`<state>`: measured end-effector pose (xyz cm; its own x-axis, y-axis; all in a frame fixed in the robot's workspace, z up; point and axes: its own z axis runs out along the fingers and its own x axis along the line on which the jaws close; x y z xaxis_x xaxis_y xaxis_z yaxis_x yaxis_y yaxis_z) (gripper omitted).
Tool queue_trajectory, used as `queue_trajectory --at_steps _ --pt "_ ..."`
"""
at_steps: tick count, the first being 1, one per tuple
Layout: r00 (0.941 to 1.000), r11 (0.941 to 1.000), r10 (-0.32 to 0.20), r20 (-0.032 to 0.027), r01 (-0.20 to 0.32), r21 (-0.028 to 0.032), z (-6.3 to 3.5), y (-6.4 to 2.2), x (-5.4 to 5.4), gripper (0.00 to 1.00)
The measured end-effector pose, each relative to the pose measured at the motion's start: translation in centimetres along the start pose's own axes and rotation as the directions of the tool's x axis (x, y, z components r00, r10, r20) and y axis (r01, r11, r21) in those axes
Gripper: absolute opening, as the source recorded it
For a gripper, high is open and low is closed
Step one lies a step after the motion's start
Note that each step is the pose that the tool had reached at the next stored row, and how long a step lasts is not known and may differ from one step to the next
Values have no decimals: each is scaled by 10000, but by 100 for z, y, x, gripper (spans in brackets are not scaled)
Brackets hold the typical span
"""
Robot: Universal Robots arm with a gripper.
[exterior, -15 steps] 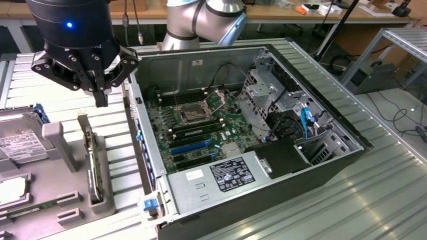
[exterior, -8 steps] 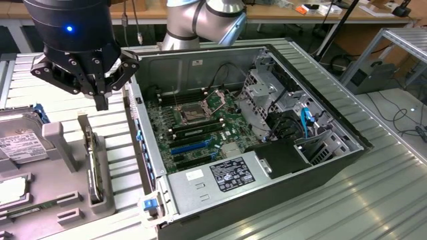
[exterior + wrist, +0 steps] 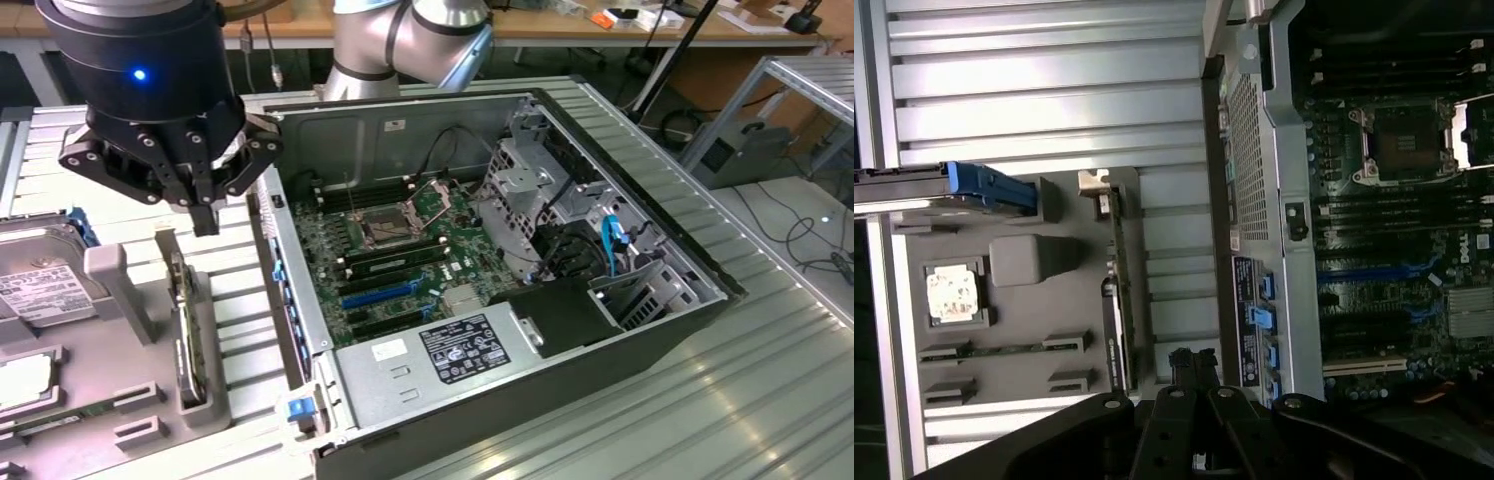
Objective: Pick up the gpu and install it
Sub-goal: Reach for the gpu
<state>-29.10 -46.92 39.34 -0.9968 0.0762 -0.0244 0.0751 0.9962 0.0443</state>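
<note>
Standing on edge in its grey holder (image 3: pixel 100 350), apparently to offer a graspable top edge, the gpu (image 3: pixel 183 320) sits near the end effector (image 3: pixel 203 220), whose fingers are together and empty.

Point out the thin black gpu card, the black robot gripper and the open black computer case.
gpu (image 3: pixel 183 320), exterior view, upper edge of the card.
gripper (image 3: pixel 204 220), exterior view, between its fingertips.
computer case (image 3: pixel 334 140), exterior view, grey inner wall.
</note>
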Motion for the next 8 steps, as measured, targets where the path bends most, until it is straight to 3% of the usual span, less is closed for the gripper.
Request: queue_trajectory --at_steps 8 --pt "10000 10000 0 1 0 -1 -3 -83 -6 10"
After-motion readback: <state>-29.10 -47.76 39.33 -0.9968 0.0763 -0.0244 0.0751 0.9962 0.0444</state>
